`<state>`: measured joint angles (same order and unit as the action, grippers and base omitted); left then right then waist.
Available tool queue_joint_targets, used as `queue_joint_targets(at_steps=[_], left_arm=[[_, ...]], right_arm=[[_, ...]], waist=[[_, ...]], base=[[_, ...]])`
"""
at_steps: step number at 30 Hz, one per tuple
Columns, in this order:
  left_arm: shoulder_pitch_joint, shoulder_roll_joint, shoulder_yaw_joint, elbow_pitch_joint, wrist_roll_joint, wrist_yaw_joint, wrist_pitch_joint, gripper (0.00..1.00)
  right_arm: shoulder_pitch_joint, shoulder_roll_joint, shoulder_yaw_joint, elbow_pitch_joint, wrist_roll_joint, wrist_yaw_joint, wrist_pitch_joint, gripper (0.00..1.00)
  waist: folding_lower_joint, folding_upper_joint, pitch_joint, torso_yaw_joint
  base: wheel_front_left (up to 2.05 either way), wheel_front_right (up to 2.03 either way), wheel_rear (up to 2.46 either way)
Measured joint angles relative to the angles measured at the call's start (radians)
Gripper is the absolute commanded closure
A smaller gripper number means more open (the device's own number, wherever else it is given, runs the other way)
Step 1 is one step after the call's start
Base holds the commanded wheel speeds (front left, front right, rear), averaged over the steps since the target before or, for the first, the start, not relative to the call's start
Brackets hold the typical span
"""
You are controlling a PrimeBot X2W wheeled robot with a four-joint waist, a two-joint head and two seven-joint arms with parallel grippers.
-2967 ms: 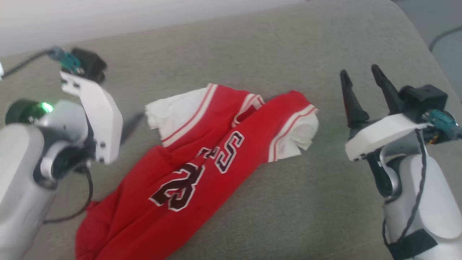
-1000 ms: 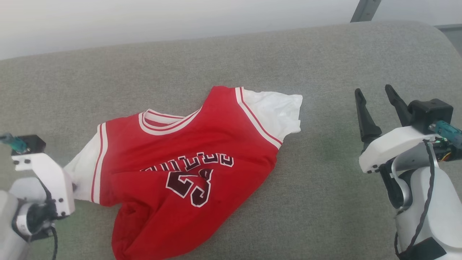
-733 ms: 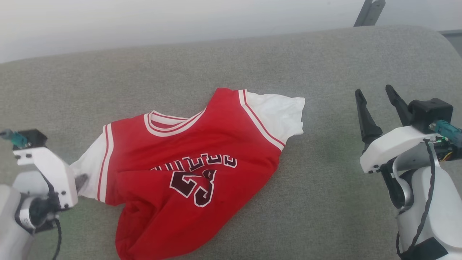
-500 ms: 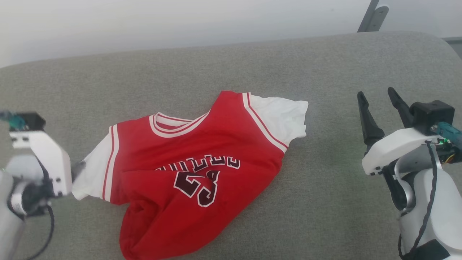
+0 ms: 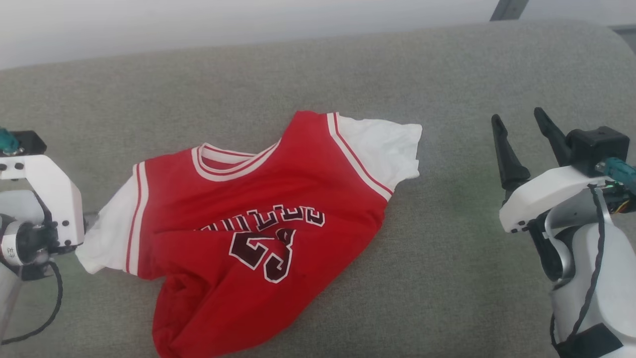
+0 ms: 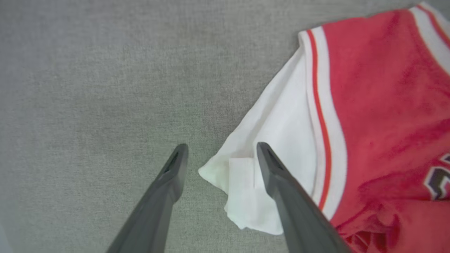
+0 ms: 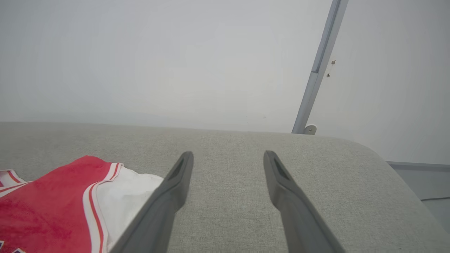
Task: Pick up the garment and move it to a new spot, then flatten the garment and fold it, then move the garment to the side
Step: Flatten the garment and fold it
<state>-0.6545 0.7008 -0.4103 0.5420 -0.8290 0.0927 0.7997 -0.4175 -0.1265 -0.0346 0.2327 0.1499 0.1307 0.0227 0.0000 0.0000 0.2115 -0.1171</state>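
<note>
A red shirt (image 5: 248, 223) with white sleeves lies rumpled on a grey cushion (image 5: 447, 74). The left gripper (image 6: 221, 147), spread wide and empty, straddles one sleeve corner; the right gripper (image 5: 516, 114) hovers wide open, well apart. The cloth looks light and limp; shoulders seem best to pinch.

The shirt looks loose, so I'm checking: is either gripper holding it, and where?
Nothing is held. The left gripper has open jaws, with the sleeve corner of the shirt between them; the right gripper is open, apart from it.
</note>
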Motion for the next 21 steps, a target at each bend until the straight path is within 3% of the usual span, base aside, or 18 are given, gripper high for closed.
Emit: queue_joint_targets(at_steps=[18,19,20,21], left_arm=[[-0.046,-0.03,-0.003,0.111,-0.025,0.013,0.009,0.0],[-0.05,-0.033,0.001,0.118,-0.031,0.008,0.009,0.93],[-0.052,-0.037,0.007,0.124,-0.04,-0.002,0.006,1.0],[-0.054,-0.041,0.012,0.132,-0.049,-0.005,0.003,1.0]], right_arm=[[-0.038,-0.017,0.03,-0.022,0.013,0.0,0.057,0.0],[-0.04,-0.019,0.037,-0.021,0.022,0.0,0.067,0.0],[-0.044,-0.024,0.049,-0.015,0.038,0.0,0.087,0.0],[-0.049,-0.032,0.064,-0.01,0.048,0.0,0.105,0.0]], waist=[[0.0,0.0001,0.106,-0.01],[0.0,0.0001,0.109,-0.009],[0.0,0.0001,0.111,-0.007],[0.0,0.0,0.113,-0.004]], base=[[0.0,0.0,0.0],[0.0,0.0,0.0],[0.0,0.0,0.0],[0.0,0.0,0.0]])
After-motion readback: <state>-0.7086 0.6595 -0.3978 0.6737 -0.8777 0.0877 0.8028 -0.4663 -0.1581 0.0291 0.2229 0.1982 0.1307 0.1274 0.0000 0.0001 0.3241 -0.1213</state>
